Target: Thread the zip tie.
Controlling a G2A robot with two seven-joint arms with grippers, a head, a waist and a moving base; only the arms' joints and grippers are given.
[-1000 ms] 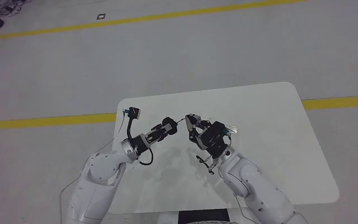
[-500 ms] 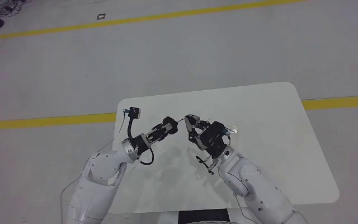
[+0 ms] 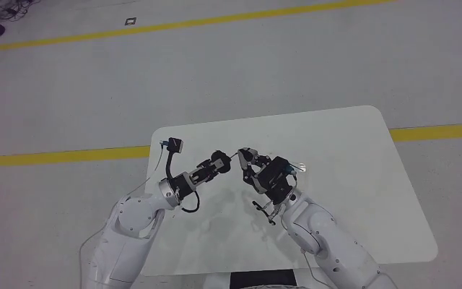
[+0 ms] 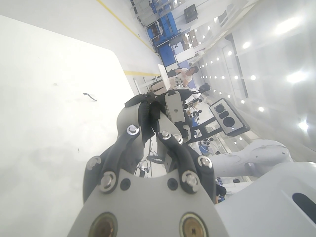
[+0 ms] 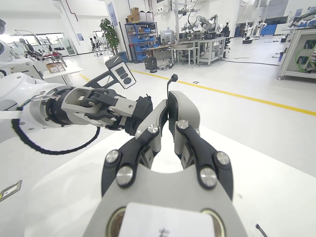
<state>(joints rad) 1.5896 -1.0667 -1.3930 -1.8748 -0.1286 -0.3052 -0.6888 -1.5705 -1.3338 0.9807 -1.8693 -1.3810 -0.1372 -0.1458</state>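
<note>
A thin black zip tie (image 5: 170,85) stands up from between my right gripper's fingers, its small square head at the upper end. My right gripper (image 5: 167,104) is shut on it above the white table (image 3: 346,144). In the top view the right gripper (image 3: 247,157) and the left gripper (image 3: 219,160) meet tip to tip over the table's far left part, with a thin strand (image 3: 231,154) between them. My left gripper (image 4: 150,109) has its black-covered pads pressed together. Whether it holds the tie's tail is hidden. From the right wrist view the left gripper (image 5: 143,110) sits just beside my right fingers.
A short loose black zip tie (image 4: 90,97) lies on the table beyond the left gripper. The same loose tie lies near the right wrist. The table's rounded edge (image 3: 155,137) is close to the left arm. The far right of the table is open.
</note>
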